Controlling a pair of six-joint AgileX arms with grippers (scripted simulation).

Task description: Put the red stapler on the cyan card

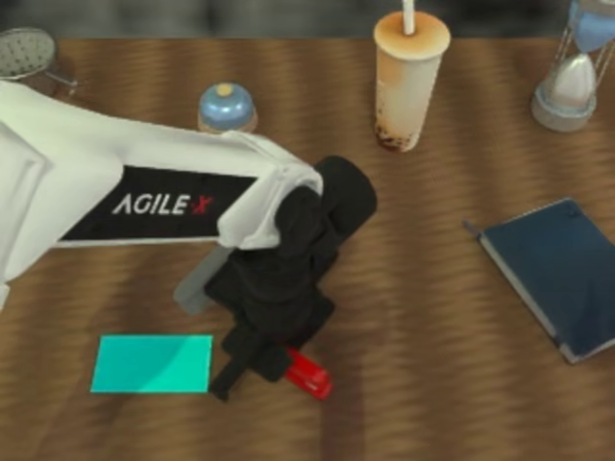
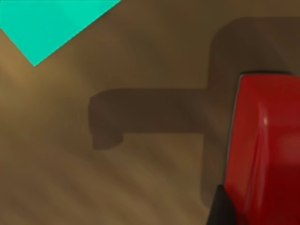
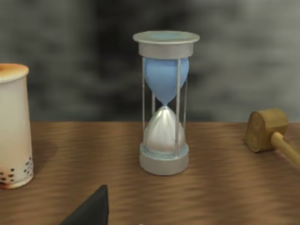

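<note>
**user1:** Red stapler (image 1: 309, 374) sits at the near edge of the wooden desk (image 1: 423, 317), just right of the cyan card (image 1: 153, 363), not on it yet. Left pincer (image 1: 252, 362) is right over it.

**user2:** Clamped on it? Can't tell, the black wrist hides the tips. Wrist view shows the stapler close up above its shadow. Right arm isn't in the top view; its camera faces the hourglass (image 3: 165, 103) and a milk tea cup (image 3: 14, 125).
</note>
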